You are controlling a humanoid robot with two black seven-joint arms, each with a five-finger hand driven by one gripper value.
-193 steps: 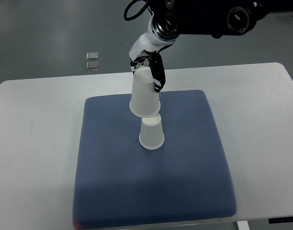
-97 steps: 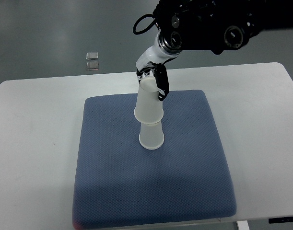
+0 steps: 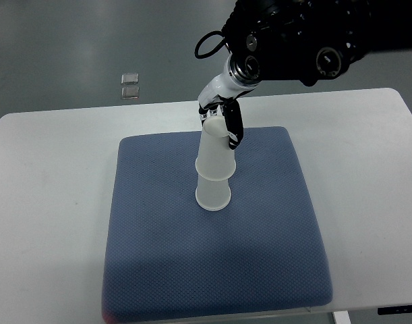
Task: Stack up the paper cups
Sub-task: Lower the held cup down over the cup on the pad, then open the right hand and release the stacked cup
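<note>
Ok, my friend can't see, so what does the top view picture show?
The robot's right hand holds an upside-down paper cup over another upside-down cup on a blue mat. The mat lies on a white table.

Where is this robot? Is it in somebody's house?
Probably not a house. It looks like a robot test lab: a plain white table with a blue mat as a work spot, a bare grey floor, and the right robot hand stacking paper cups.

Two white paper cups point(image 3: 214, 169), upside down, upper nested over lower.
</note>
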